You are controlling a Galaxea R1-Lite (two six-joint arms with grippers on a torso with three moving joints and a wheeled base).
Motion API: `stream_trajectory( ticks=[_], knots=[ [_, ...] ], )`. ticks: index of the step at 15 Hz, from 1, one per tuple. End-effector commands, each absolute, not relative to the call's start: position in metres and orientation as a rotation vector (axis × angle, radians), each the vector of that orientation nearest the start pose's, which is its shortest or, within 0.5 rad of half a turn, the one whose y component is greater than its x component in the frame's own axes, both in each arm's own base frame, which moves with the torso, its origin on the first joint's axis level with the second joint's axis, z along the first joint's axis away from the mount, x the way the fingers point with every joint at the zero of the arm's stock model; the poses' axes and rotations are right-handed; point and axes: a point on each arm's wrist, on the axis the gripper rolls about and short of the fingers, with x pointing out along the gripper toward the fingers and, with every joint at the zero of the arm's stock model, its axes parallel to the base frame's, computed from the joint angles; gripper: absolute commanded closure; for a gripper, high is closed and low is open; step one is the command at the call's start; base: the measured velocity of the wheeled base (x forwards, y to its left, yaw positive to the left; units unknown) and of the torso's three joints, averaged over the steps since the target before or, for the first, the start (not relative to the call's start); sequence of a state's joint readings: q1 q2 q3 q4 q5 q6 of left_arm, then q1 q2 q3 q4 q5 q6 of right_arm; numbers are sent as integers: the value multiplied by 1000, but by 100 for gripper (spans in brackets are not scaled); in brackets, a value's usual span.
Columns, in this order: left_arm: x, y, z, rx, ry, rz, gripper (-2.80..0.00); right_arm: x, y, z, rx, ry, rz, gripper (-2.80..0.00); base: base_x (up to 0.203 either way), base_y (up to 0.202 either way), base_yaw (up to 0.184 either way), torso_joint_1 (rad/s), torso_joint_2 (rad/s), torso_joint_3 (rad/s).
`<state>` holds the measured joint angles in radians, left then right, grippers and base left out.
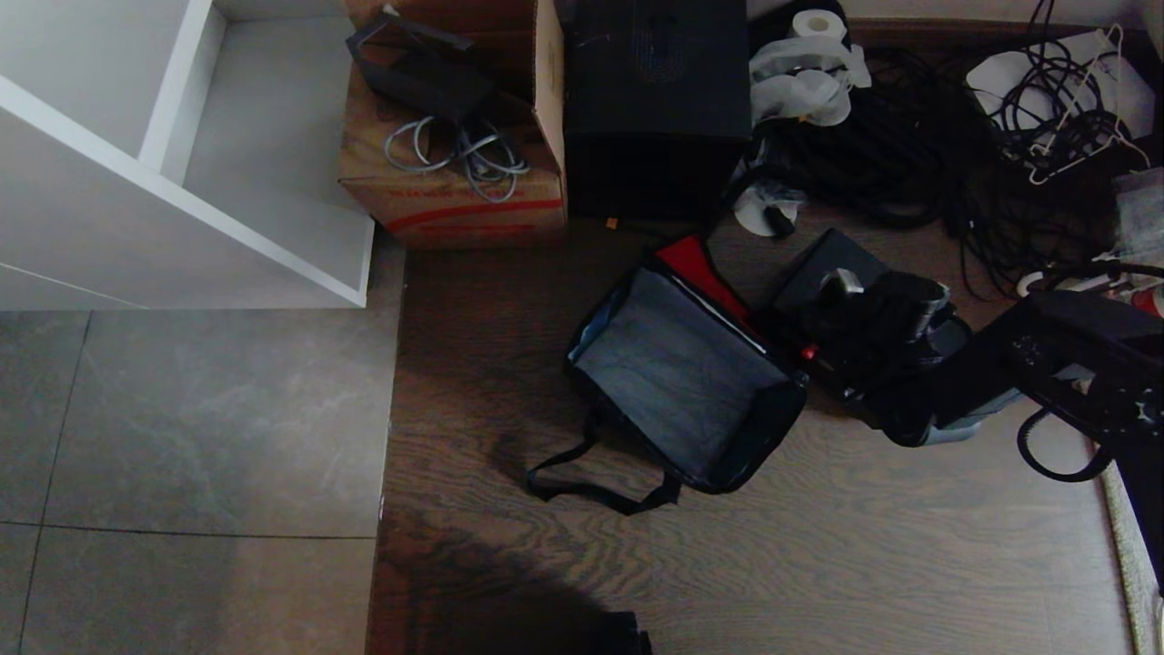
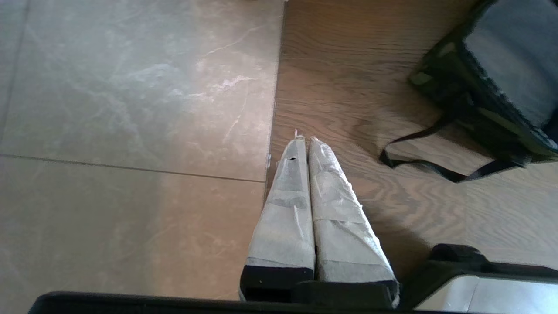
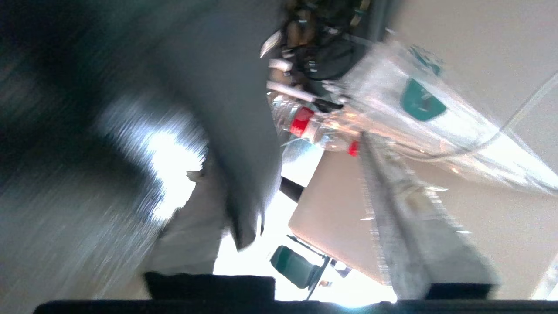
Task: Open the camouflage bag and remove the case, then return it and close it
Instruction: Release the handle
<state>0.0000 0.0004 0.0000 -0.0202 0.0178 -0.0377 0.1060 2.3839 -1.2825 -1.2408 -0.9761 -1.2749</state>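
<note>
Finds the bag [image 1: 682, 382] on the wood floor [image 1: 818, 564], wide open, with bare grey lining and nothing inside. Notes a red lid panel [image 1: 698, 266] thrown back on the far side and a strap [image 1: 582, 482] trailing toward the robot. Places the case [image 1: 814, 273] outside the bag, just beside it on the robot's right, at the edge of a cable tangle [image 1: 909, 155].

Puts the right tool [image 1: 855, 305] over the case, under a dark arm that hides most of it. Shows, in the right wrist view, taped fingers [image 3: 418, 235] set apart with a dark, blurred shape close up between them. Reads as parted and gripping nothing, though hard to be sure through the smear. Leaves the left tool [image 2: 305, 139] parked well above the seam between tile and wood, pressed closed and empty.

Looks like removal done, with return and closing not yet done.

Worth watching from here:
- Could miss or half-catch the handle on the regrasp, given a dark case under a dark arm. Would then tip the case or drop it short of the bag.
- Could catch the soft rim on the way in and fold a wall inward, or shove the whole bag across the floor with nothing bracing it.
- Could snag the strap or a stray cable and drag it along.
- Could trap the red panel under the case, or leave it pinned behind, and so block the closing.
</note>
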Motion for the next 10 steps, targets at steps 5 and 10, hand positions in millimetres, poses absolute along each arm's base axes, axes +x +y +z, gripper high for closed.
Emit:
stream_trajectory(
  ticks=[5, 10],
  knots=[
    [-22, 0, 75, -38, -11, 20, 0, 413, 65, 77, -1158, 518, -627, -280, 0, 0, 0, 0, 0, 0],
    [-22, 0, 75, -37, -11, 20, 0, 369, 67, 125, -1121, 491, -580, 0, 0, 0, 0, 0, 0, 0]
  ],
)
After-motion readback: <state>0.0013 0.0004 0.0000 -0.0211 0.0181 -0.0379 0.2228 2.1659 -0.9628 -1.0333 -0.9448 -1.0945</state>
